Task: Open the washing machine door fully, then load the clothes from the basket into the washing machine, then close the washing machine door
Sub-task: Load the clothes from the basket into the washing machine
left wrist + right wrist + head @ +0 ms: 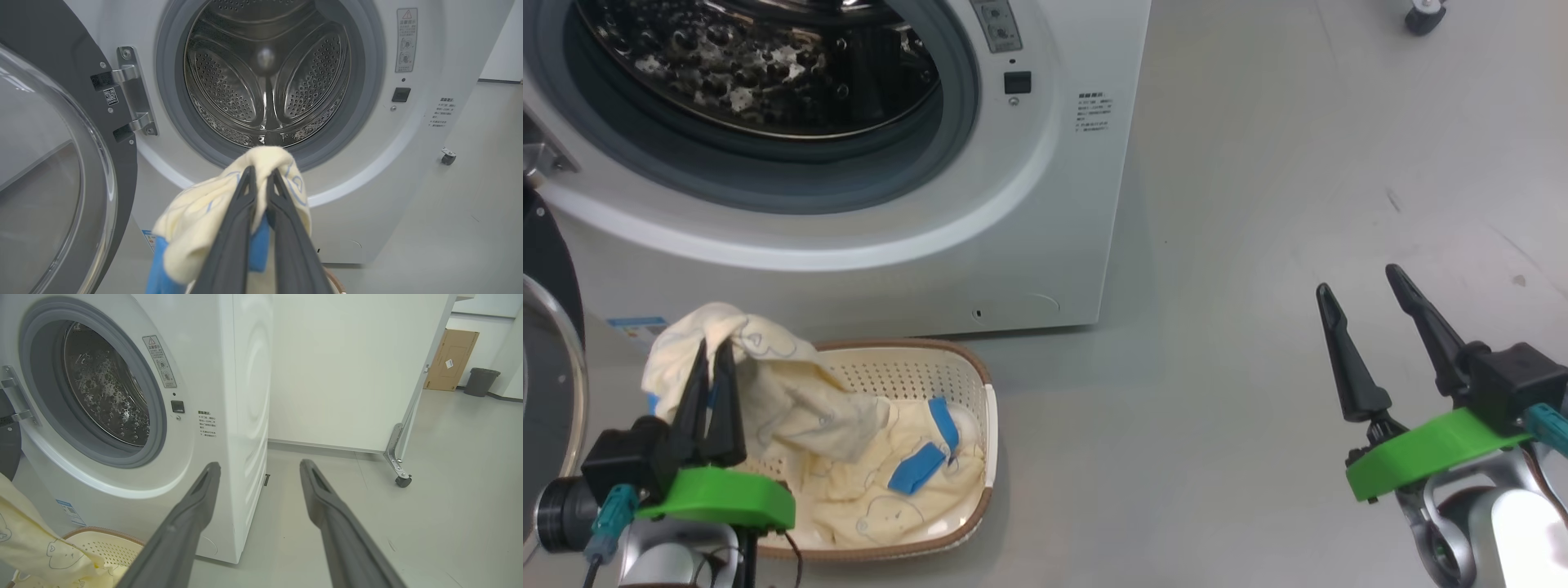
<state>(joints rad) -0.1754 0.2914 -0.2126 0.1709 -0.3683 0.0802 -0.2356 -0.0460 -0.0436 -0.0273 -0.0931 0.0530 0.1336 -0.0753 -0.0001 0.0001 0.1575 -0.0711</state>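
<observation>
My left gripper (712, 349) is shut on the clothes (768, 371), a cream-yellow fabric with blue bands, and holds a bunched part lifted above the left end of the basket (980, 384). The rest of the fabric trails down into the basket. From the left wrist view, the gripper (261, 173) points at the washing machine (359, 171), whose steel drum (265, 77) stands bare. The washing machine door (53, 163) is swung wide to the left. My right gripper (1360, 282) is open over bare floor to the right, holding nothing.
The basket stands on the grey floor just in front of the washing machine (1045, 204). A white partition on castors (402, 481) stands behind the machine on the right. A cardboard box (449, 359) and a dark bin (481, 380) are far off.
</observation>
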